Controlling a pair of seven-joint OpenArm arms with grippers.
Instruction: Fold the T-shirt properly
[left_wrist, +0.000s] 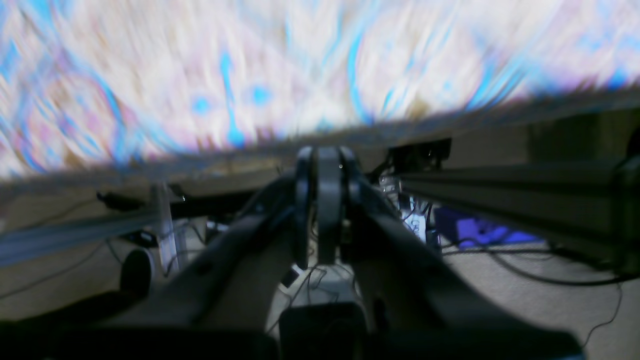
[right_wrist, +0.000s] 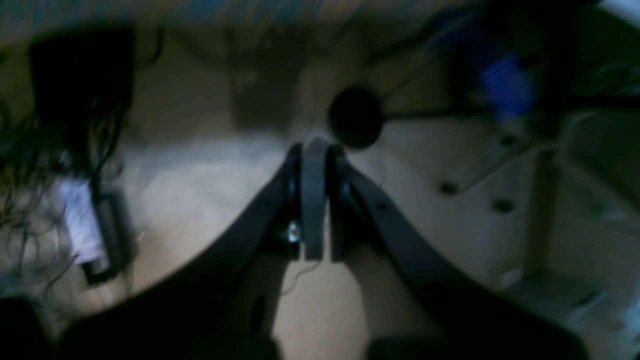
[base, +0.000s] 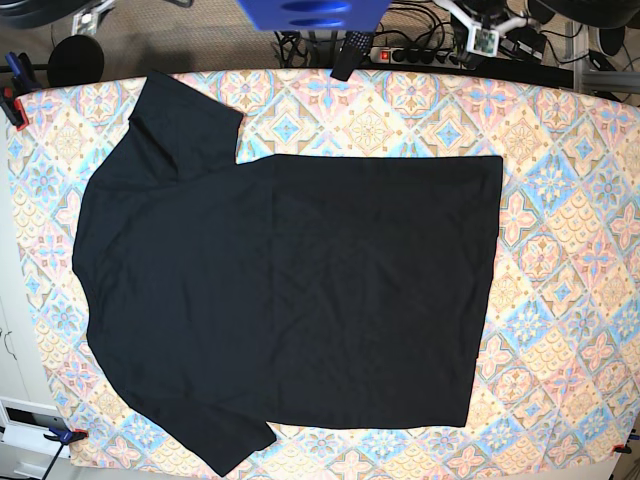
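Two closed grippers in wrist views and at far edge of base view | T-shirt (base: 290, 290) flat in base

Black T-shirt (base: 290, 290): plain, short-sleeved, spread flat and unfolded on patterned tablecloth (base: 570, 250). Collar end toward left edge, hem toward right. One sleeve near far-left corner, other reaching near edge.

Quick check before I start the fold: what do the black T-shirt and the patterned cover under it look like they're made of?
T-shirt: soft matte knit cloth, probably cotton; it lies limp and flat with faint creases and no shine. Patterned tablecloth: thin printed fabric or possibly coated cloth, smooth and slightly brighter; the clamps at its corners suggest a loose sheet.
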